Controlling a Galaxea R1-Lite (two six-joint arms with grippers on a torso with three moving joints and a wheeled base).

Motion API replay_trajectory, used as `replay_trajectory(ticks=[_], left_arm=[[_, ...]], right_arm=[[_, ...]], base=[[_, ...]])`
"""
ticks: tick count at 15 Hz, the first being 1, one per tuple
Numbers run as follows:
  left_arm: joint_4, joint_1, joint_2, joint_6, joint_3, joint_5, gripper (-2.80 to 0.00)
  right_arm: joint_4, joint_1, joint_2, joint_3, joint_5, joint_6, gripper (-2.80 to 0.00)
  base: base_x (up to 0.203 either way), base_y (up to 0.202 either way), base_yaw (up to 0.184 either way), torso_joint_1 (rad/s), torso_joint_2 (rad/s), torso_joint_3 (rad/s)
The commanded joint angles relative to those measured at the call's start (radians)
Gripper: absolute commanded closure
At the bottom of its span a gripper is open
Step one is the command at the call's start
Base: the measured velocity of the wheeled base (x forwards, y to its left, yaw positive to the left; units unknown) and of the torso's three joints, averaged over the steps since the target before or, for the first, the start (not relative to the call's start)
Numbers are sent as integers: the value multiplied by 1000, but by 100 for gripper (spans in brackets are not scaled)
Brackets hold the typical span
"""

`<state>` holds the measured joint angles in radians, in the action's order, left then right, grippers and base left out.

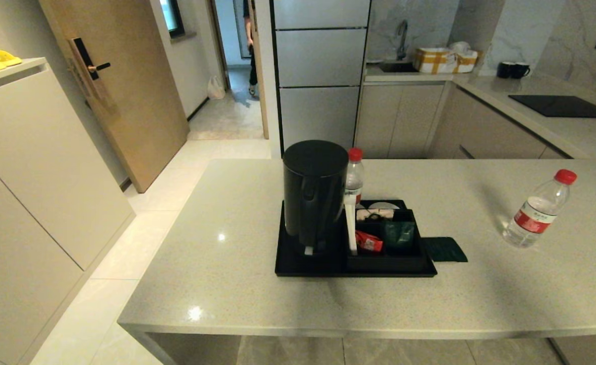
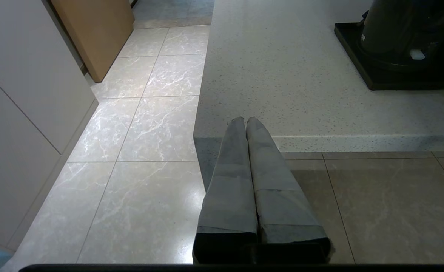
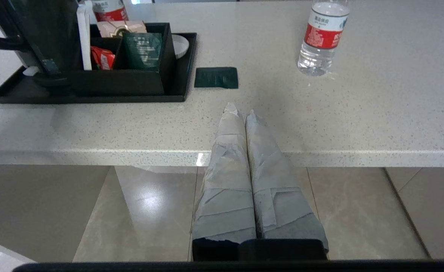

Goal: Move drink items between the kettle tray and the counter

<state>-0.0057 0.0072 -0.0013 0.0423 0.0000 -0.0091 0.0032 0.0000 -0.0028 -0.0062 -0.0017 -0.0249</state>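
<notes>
The black kettle (image 1: 314, 192) stands on the black kettle tray (image 1: 298, 266), with one red-capped water bottle (image 1: 354, 175) right behind it. The tray's raised box (image 1: 386, 243) holds sachets. A second water bottle (image 1: 537, 210) stands on the beige counter (image 1: 237, 284) far to the right. A flat dark green sachet (image 1: 444, 249) lies on the counter just right of the tray. My left gripper (image 2: 244, 121) is shut and empty, held off the counter's near left corner. My right gripper (image 3: 241, 113) is shut and empty at the near edge, short of the green sachet (image 3: 216, 77).
A farther worktop carries a black hob (image 1: 564, 106), two dark mugs (image 1: 512, 69) and a sink with a box (image 1: 445, 60). Tiled floor (image 2: 131, 170) lies left of the counter, beside pale cabinets (image 1: 34, 167) and a wooden door (image 1: 120, 81).
</notes>
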Motion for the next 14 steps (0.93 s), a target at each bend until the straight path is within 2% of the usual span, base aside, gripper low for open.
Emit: replay_trajectory(ticks=[1,14], left_arm=[[-2,0,1,1,0,0,0],[0,0,1,1,0,0,0]], right_arm=[[-2,0,1,5,0,0,0],[-2,0,1,5,-3,32,0]], base=[[0,0,0,0,0,0],[0,0,0,0,0,0]])
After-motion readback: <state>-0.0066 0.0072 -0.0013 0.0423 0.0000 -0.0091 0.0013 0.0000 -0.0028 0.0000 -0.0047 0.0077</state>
